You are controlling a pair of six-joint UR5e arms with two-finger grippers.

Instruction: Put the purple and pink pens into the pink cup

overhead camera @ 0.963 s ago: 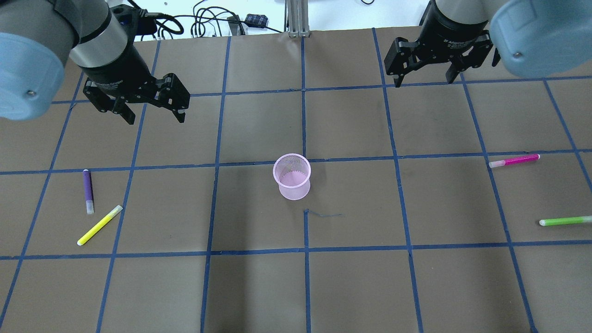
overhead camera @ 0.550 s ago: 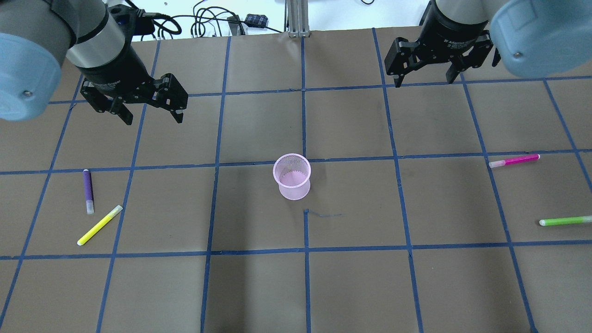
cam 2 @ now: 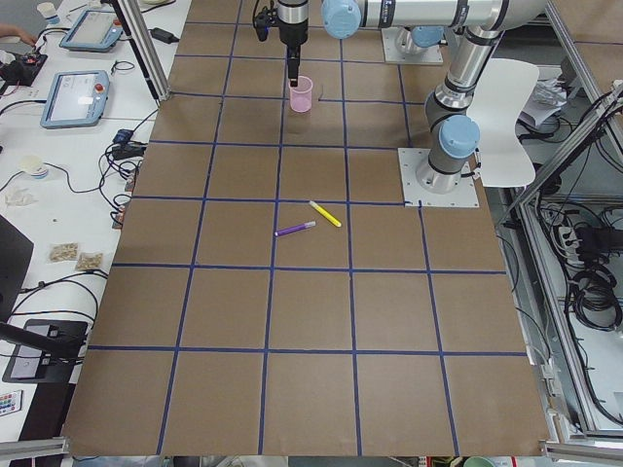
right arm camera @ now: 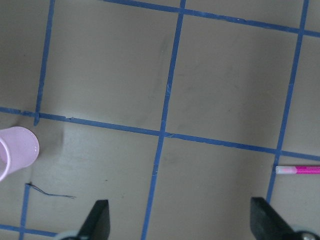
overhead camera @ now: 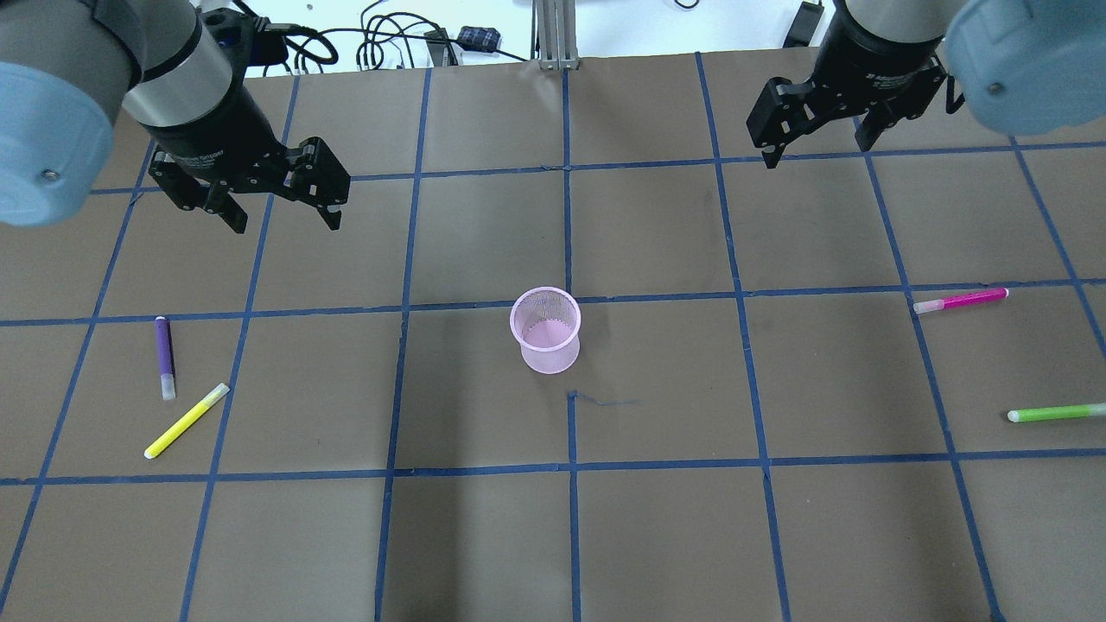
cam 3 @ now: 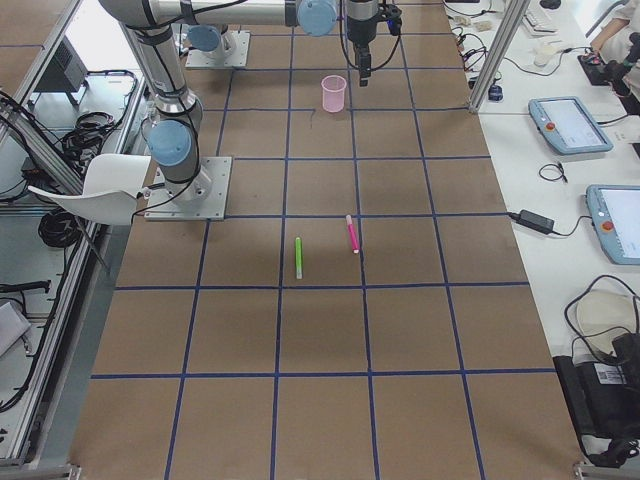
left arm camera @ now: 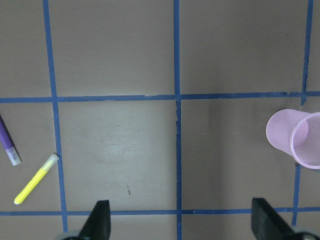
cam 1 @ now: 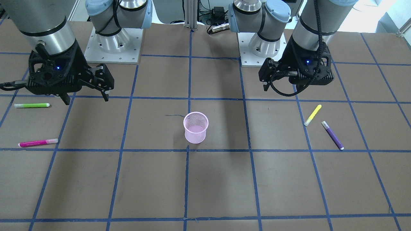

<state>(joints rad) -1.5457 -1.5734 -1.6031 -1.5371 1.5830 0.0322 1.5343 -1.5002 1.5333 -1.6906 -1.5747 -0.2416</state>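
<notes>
Pink cup [overhead camera: 545, 333] stood between left gripper [overhead camera: 285, 216] and right gripper [overhead camera: 816, 149], both spread wide, purple pen [overhead camera: 164, 356] nearer left, pink pen [overhead camera: 961, 301] nearer right.

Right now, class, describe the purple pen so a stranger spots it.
Find the pink cup at the centre of the brown table, then look towards the robot's left side. Two pens lie there, apart: the purple pen is the dark one, unlike the bright yellow pen.

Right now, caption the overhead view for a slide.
Left gripper and right gripper hover open; purple pen and pink pen lie either side of pink cup.
</notes>
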